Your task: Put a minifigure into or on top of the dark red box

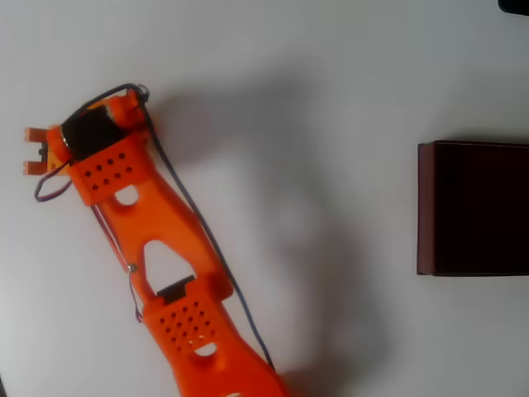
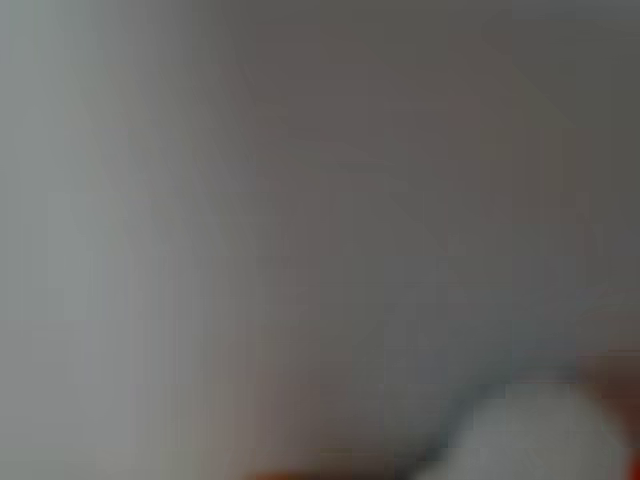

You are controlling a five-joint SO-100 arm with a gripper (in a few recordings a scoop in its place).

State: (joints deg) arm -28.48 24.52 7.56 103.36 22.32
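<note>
In the overhead view the orange arm reaches from the bottom edge toward the upper left. Its gripper points down at the left over the white table, hidden under the wrist. I cannot tell whether anything is held there. The dark red box stands at the right edge, far from the gripper, with maroon sides and an almost black top. The wrist view is heavily blurred. A pale white blob sits at its bottom right beside a trace of orange, possibly the minifigure, though I cannot say for sure.
The white table stretches between the arm and the box. Thin dark cables run along the arm. A dark object pokes in at the top right corner.
</note>
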